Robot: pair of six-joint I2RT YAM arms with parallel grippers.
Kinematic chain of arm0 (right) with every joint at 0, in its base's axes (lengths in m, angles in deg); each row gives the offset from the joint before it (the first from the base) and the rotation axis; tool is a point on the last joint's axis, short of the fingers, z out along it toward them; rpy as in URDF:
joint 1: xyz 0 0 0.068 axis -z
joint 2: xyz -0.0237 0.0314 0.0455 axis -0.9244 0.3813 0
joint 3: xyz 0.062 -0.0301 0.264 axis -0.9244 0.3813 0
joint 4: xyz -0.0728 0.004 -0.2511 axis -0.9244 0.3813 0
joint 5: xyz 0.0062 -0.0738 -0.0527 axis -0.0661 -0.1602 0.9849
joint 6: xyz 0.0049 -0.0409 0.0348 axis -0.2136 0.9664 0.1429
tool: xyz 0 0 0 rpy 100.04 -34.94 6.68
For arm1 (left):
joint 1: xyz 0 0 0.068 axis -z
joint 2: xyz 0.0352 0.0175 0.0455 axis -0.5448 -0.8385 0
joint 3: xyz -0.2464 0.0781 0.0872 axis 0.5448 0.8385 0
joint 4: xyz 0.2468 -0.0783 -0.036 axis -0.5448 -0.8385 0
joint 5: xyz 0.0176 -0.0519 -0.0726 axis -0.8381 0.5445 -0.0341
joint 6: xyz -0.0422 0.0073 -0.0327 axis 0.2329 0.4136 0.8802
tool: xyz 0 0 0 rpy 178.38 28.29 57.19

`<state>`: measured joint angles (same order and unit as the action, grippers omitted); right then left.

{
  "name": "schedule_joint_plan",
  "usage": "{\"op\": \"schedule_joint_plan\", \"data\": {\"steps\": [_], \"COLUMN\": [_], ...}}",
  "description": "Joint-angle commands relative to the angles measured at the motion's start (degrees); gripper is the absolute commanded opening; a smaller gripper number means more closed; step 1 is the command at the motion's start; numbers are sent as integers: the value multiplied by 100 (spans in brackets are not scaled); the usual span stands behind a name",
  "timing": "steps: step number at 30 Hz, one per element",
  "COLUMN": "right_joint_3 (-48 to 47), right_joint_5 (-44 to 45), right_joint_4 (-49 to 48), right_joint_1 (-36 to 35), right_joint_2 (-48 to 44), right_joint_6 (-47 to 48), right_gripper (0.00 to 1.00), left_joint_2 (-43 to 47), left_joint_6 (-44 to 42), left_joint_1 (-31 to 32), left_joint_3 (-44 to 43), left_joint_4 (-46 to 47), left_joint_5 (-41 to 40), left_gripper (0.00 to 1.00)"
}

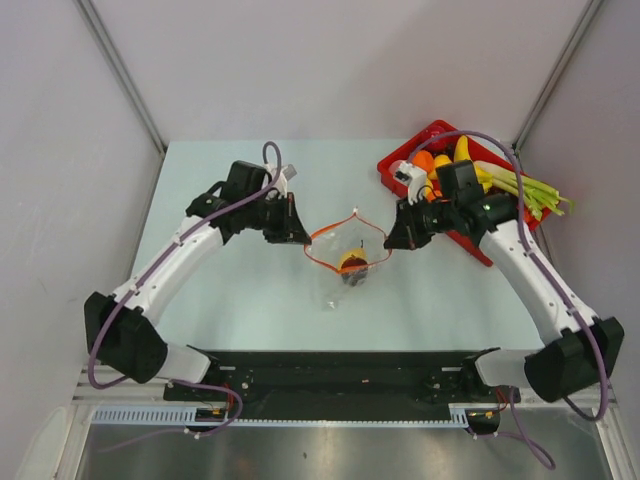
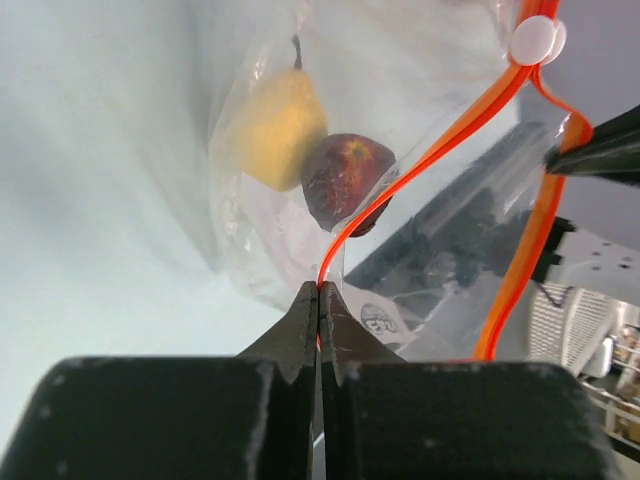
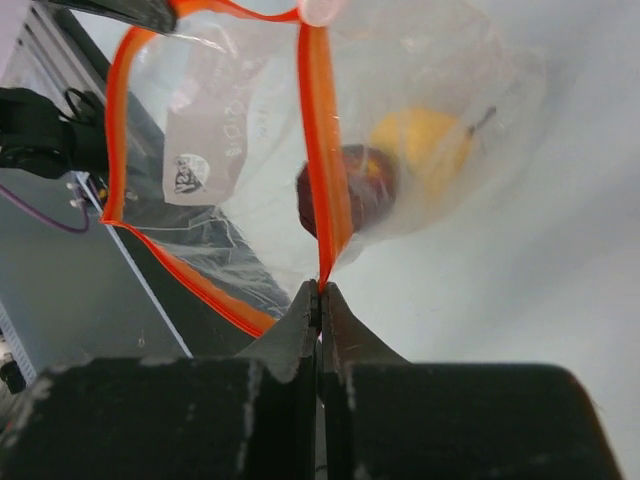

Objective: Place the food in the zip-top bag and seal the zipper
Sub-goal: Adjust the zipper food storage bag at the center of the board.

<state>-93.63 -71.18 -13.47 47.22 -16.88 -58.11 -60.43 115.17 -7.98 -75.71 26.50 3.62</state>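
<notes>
Zip-top bag (image 1: pixel 335 290) hangs at centre of the top view above the surface (image 1: pixel 230 300), its mouth spread into an open loop.

Left gripper (image 1: pixel 302 233) is pinched fully closed on the left end of the zipper (image 1: pixel 328 229). Right gripper (image 1: pixel 390 240) is closed the same way on the right end. In both wrist views the jaws meet on the orange strip with no gap.

Holding both ends likely lets the arms draw the mouth taut, so the two strip halves line up for sealing.

Food inside: yellow pear-shaped piece (image 2: pixel 278 120) and dark red round piece (image 2: pixel 345 180), touching, low in the bag. A white tab (image 2: pixel 535 40) sits on the strip, probably the slider.

More fruit sits in the red tray (image 1: pixel 400 165), upper right.
</notes>
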Motion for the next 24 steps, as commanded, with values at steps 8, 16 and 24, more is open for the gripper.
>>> {"op": "schedule_joint_plan", "data": {"steps": [8, 16, 24], "right_joint_3": [-1326, -1389, -1354], "right_joint_5": [-248, -268, 865], "right_joint_4": [665, 1061, 973], "right_joint_1": [524, 1979, 4029], "right_joint_2": [1357, 1033, 1760], "right_joint_6": [1000, 1650, 2642], "right_gripper": [7, 90, 90], "left_joint_2": [-616, -626, -573], "left_joint_6": [-527, -370, -352], "left_joint_1": [28, 36, 142], "left_joint_3": [-352, -457, -457], "left_joint_4": [-593, -435, -365], "left_joint_5": [-975, -598, -536], "left_gripper": [0, 0, 0]}}
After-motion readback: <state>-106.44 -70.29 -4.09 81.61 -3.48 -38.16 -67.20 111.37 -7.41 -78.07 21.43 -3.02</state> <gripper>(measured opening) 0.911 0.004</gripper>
